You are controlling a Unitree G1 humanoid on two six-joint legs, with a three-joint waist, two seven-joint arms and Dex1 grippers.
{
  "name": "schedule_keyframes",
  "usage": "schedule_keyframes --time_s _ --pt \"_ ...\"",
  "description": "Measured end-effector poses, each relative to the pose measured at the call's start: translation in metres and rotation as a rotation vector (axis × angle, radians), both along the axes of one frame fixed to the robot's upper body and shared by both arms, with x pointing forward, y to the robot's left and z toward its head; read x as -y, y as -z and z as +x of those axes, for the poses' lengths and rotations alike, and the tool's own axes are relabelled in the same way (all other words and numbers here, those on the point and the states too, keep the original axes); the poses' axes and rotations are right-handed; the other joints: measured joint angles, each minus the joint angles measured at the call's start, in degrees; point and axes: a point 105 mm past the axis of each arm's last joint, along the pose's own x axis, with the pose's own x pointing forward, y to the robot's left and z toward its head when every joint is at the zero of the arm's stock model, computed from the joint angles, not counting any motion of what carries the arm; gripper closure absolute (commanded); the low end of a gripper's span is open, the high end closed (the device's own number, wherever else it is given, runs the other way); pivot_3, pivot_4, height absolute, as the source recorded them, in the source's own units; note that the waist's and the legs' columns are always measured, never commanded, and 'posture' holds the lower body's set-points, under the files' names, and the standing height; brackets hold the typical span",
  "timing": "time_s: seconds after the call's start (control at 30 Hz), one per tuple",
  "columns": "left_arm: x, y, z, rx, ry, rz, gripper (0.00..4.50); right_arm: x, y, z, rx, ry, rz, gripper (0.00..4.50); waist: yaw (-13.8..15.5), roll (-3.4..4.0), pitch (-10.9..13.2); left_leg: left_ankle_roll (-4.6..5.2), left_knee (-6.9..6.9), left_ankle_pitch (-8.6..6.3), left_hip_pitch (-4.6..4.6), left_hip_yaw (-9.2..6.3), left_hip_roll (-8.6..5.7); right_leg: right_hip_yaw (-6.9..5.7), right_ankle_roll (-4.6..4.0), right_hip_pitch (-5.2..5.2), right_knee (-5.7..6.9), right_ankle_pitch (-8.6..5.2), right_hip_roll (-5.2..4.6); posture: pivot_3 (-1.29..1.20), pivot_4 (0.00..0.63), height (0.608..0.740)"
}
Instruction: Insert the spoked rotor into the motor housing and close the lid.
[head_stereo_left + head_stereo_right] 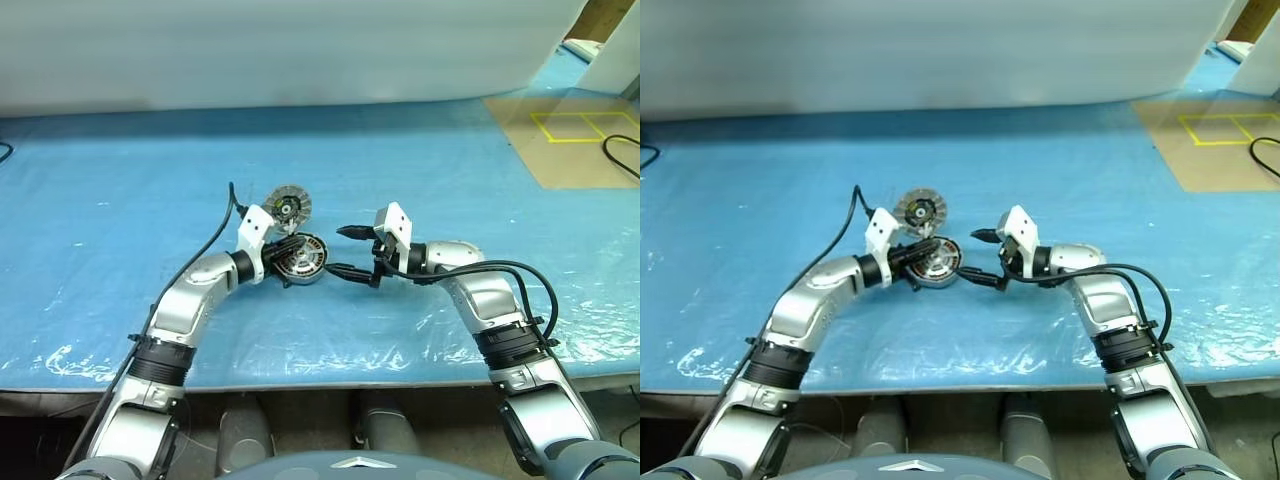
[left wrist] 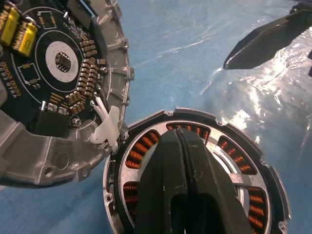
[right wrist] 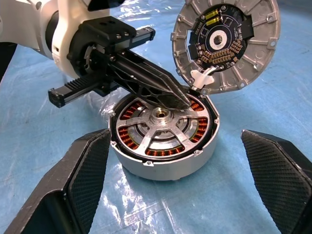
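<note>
One motor housing (image 3: 163, 141) with its one lid (image 3: 225, 46) raised; left jaws closed empty, right jaws wide.

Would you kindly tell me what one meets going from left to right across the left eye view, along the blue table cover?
Left gripper → motor housing → right gripper → yellow tape squares.
</note>
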Motion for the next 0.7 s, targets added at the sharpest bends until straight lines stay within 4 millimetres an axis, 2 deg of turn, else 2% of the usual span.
schedule_keyframes --time_s 0.17,0.27,0.37,0.47,0.7 --pt "0.002 0.001 -0.01 0.014 0.049 -0.046 4.47 -0.001 -0.003 0.002 0.011 -0.001 0.002 0.0 0.14 0.0 0.0 0.0 -0.08 0.0 -0.03 0.0 -0.01 -0.05 0.0 -0.03 -0.09 0.0 -0.01 0.0 0.15 0.74" --pt "0.005 0.001 -0.024 0.027 0.105 -0.102 4.47 -0.002 -0.004 0.002 0.015 0.0 0.005 0.0 0.09 -0.01 0.01 -0.01 -0.13 0.0 -0.09 0.0 0.0 -0.06 0.0 -0.11 -0.11 0.0 -0.01 0.0 0.15 0.74" --pt "0.008 -0.009 -0.032 0.073 0.136 -0.18 4.47 -0.003 -0.004 0.002 0.017 -0.002 0.011 0.0 0.07 -0.01 0.01 0.0 -0.13 0.0 -0.1 0.0 0.04 -0.07 0.0 -0.14 -0.07 0.0 0.02 0.0 0.15 0.74" --pt "-0.006 -0.026 -0.033 0.139 0.112 -0.229 4.47 -0.005 -0.004 -0.001 0.041 -0.012 0.031 0.0 -0.02 -0.01 0.01 0.0 -0.11 -0.01 -0.05 0.01 0.05 -0.04 0.0 -0.13 -0.07 0.0 0.04 0.0 0.15 0.74" --pt "-0.042 -0.039 -0.037 0.146 0.063 -0.268 4.47 -0.004 -0.003 -0.002 0.036 -0.019 0.038 0.0 -0.3 -0.01 0.01 0.0 -0.1 0.0 -0.03 0.03 0.05 -0.02 0.0 -0.14 -0.08 0.0 0.06 0.0 0.15 0.74"
